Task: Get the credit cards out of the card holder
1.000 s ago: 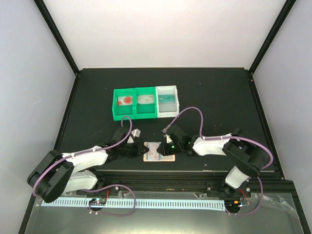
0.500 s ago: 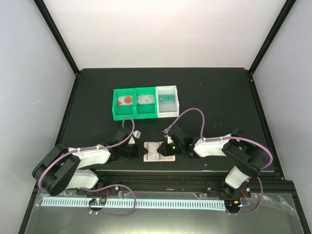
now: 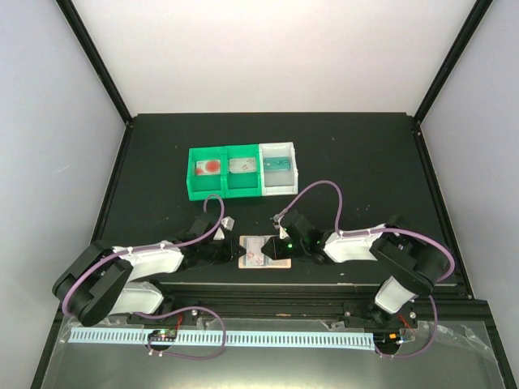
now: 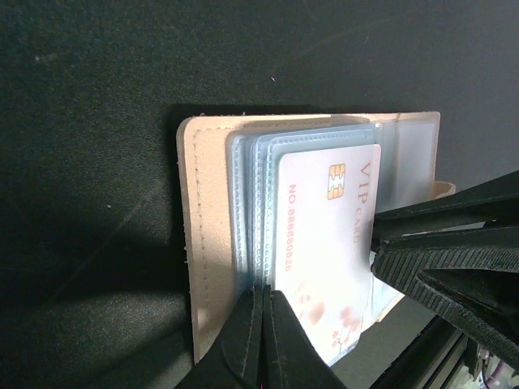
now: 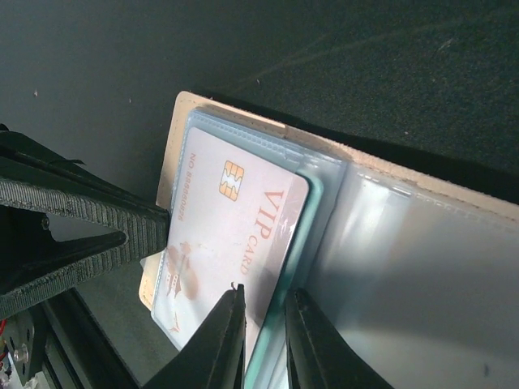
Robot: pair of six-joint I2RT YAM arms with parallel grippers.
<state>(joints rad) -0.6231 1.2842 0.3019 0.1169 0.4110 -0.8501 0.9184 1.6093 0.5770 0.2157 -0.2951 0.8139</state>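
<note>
Left wrist: card holder (image 4: 207, 243) open, credit card (image 4: 324, 243) inside.

Overhead view bright and sharp — wrist views dimmer, soft shadows, foreground blurred.

Top cam wide — wrist cams share holder (image 4: 203, 243).

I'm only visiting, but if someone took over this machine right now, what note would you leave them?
Left gripper: shut at the edge of the card holder, seemingly pinning it.
Right gripper: fingers straddle the edge of the white VIP card; grip unclear.
The holder lies open between the arms; the VIP card and a teal card beneath sit in its sleeves.
The tray behind holds one card-like item per compartment.
Left to do: pull out both cards.
</note>
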